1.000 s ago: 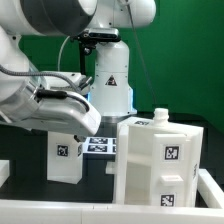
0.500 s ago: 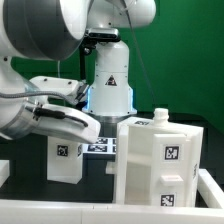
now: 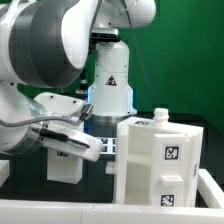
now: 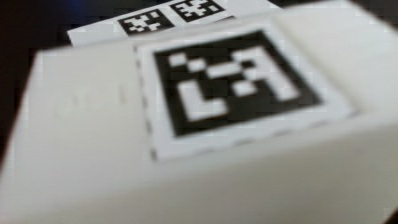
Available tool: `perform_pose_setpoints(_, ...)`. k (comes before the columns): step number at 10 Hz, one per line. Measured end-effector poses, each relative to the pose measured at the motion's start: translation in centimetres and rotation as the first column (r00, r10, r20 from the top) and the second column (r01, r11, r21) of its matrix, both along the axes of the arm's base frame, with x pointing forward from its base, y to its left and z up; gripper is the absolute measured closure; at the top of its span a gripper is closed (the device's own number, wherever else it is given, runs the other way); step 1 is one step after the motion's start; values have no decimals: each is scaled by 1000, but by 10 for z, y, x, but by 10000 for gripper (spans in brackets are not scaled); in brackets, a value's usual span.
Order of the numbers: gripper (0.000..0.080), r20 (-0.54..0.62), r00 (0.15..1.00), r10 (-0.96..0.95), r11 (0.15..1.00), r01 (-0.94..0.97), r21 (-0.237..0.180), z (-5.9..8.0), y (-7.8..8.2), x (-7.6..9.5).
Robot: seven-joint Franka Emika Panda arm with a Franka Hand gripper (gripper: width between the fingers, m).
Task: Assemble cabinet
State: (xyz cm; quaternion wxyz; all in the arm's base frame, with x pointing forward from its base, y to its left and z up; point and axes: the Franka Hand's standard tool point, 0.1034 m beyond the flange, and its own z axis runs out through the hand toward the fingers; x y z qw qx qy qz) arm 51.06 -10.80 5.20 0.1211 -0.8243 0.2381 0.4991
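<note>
The cabinet body (image 3: 160,162) is a tall white box with two square tags on its front, standing at the exterior view's right with a small knob on top. A smaller white block (image 3: 64,163) with a tag stands at the exterior view's left, partly hidden by my arm. My gripper (image 3: 88,148) hangs low just above and in front of that block; its fingers are hidden by the hand. In the wrist view the block's tagged face (image 4: 196,110) fills the picture, blurred and very close, and no fingers show.
The marker board (image 3: 106,147) lies flat between the small block and the cabinet body; it also shows in the wrist view (image 4: 175,14). The arm's white base (image 3: 110,80) stands behind. A white rail (image 3: 110,212) runs along the table's front edge.
My arm has swung down and toward the exterior view's right, bringing the hand lower over the small white block. The cabinet body and the block have not moved.
</note>
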Motion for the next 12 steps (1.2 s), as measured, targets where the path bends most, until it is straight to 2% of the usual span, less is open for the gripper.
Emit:
perform_pose_setpoints(1, 3, 0, 1000, -1, 1000, 1, -6, -5, 1, -2)
perform_pose_setpoints(3, 3, -4, 1000, 6, 1000, -6, -10, -5, 2, -3)
perform_pose_setpoints(4, 105, -4, 1000, 4, 1000, -4, -10, -5, 2, -3)
perform_pose_setpoints(5, 105, -5, 1000, 4, 1000, -4, -10, -5, 2, -3)
perform_pose_setpoints(6, 251, -5, 1000, 4, 1000, -4, -10, -5, 1, -3)
perform_pose_setpoints(9, 249, 2, 1000, 10, 1000, -10, -10, -5, 0, -2)
perform_pose_setpoints(10, 249, 36, 998, 43, 999, -42, -24, 5, -5, 4)
perform_pose_setpoints(12, 249, 142, 984, 106, 994, -102, -34, 54, -12, 22)
